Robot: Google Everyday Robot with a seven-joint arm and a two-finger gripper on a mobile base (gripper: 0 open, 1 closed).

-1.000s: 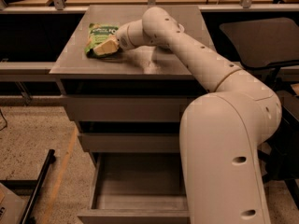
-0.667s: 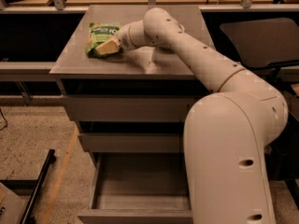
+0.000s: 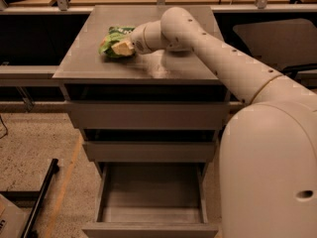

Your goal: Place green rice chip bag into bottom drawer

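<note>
The green rice chip bag [image 3: 111, 37] lies crumpled on the back left of the grey cabinet top [image 3: 163, 68]. My gripper [image 3: 122, 47] is at the bag's right front side, touching it, with the arm reaching in from the right. The gripper's cream tip covers part of the bag. The bottom drawer [image 3: 149, 228] is pulled out below, and its grey box interior holds nothing. The two shallower drawers [image 3: 148, 115] above it are closed.
My large cream arm and body [image 3: 267, 162] fill the right side, next to the open drawer. A black bar [image 3: 42, 192] lies on the speckled floor at the left. Wooden tables and metal legs stand behind the cabinet.
The gripper stays against the bag on the cabinet top. The bag looks slightly more bunched up. My body has shifted a little in the view.
</note>
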